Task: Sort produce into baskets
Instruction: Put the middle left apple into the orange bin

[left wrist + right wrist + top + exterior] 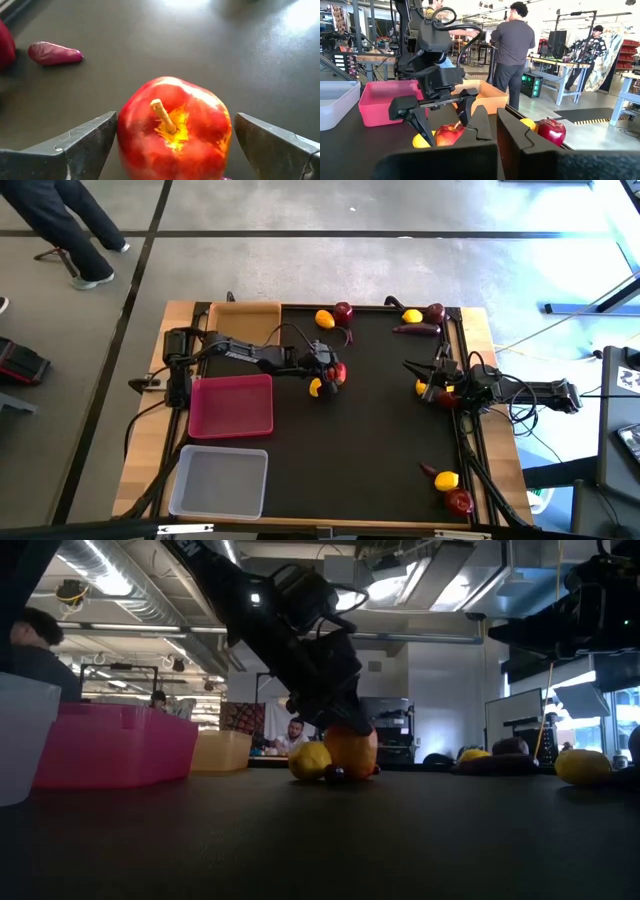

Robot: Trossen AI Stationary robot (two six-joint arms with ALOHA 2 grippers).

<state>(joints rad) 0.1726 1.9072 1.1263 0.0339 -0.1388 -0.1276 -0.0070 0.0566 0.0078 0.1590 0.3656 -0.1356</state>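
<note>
One apple (175, 127) sits on the desk (370, 430) a little left of centre and toward the far edge, upright between the spread fingers of the left tool (330, 372), which stands wide open around it and has hold of nothing; the left wrist view shows next to no gap on either side of the fruit. Being round, the apple has no real long axis; its stem rises from the top and leans slightly toward that wrist camera. A lemon (316, 387) lies just beside it on the near side, and something small and dark rests at its foot in the low view, too small to name. As for progress, sorting looks barely begun: the tan basket (243, 320) at the far-left corner, the pink basket (232, 405) along the left edge and the whitish basket (219, 480) at the near-left corner all appear empty. Produce is scattered elsewhere: another lemon and apple against the far edge at its middle, a lemon, apple and purple root (415, 330) at the far-right corner, and a further cluster at the near-right corner. The right tool (437, 385) waits by the right edge with its fingers a little apart, empty, close to a lemon and an apple there.
</note>
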